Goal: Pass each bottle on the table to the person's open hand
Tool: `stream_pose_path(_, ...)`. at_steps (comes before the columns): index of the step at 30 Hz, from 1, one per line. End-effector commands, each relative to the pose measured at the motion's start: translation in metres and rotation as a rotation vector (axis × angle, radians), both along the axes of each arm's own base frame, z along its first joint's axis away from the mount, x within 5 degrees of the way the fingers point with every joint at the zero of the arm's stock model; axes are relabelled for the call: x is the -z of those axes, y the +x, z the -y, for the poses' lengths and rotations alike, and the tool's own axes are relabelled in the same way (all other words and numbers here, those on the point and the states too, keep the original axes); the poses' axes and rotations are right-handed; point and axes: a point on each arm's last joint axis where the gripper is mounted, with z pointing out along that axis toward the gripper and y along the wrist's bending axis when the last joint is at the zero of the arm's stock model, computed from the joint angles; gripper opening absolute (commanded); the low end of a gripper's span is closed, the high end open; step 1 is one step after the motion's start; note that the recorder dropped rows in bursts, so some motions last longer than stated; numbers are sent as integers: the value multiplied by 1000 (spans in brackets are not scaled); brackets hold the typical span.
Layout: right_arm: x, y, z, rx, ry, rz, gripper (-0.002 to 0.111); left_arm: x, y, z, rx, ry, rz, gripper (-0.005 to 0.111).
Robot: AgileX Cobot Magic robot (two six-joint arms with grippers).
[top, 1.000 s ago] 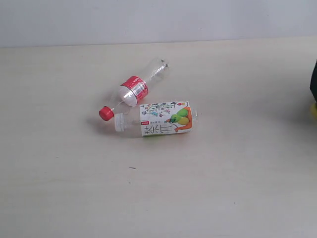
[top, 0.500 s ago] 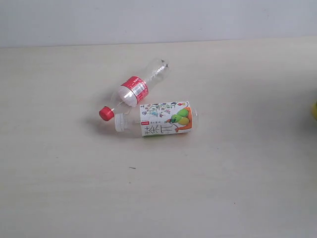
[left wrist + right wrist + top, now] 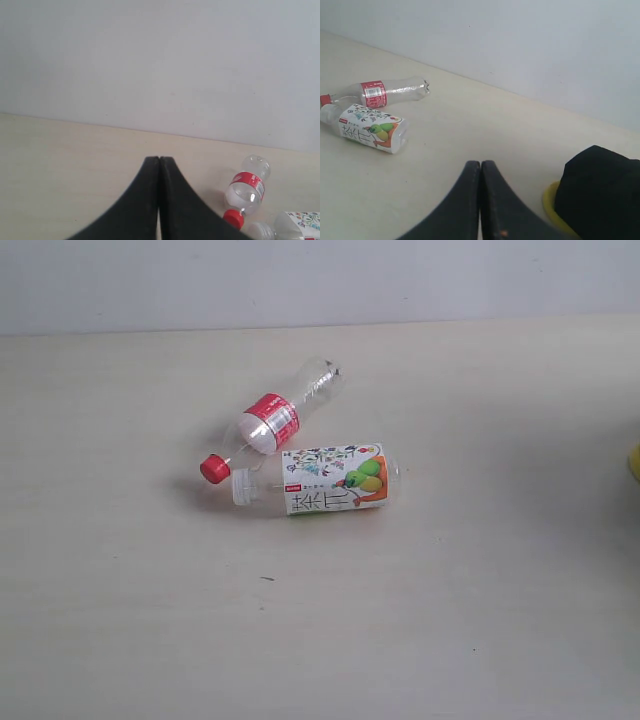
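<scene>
Two bottles are lying on their sides near the middle of the tabletop [image 3: 450,620], neither handed over yet. The red-label bottle [image 3: 270,423] is lying on a slant, its red cap toward the near left. The illustrated-label bottle [image 3: 325,480] is lying just in front of it, pale cap end almost touching the red cap; the two bodies look to be touching or nearly so, hard to tell which.

The left tool [image 3: 159,165] is hanging over bare tabletop, well apart from both bottles, tips pressed together, pinching nothing. The right tool [image 3: 480,167] is likewise pressed together and empty, off to the far side of the pair.

No open hand is showing in any view. A yellow sliver [image 3: 635,462] is showing at the right edge of the exterior view, and in the right wrist view a black shape [image 3: 600,192] is covering most of something yellow; I cannot tell whether that is a bottle.

Judging progress: at least these two bottles are waiting to be picked and passed, so the job is looking partway at best. Neither arm is engaging a bottle at this moment.
</scene>
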Motion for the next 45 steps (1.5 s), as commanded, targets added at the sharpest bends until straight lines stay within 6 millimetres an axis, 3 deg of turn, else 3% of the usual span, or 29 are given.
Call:
stream_pose_path(1, 2, 3, -4, -20, 30, 34, 0, -1, -1, 0, -4, 5, 6, 0)
stream_pose_path(12, -1, 5, -9, -115, 76, 65, 0, -1, -1, 0, -4, 7, 6, 0)
stream_pose_path(45, -3, 5, -10, -122, 83, 86, 0, -1, -1, 0, -4, 9, 6, 0)
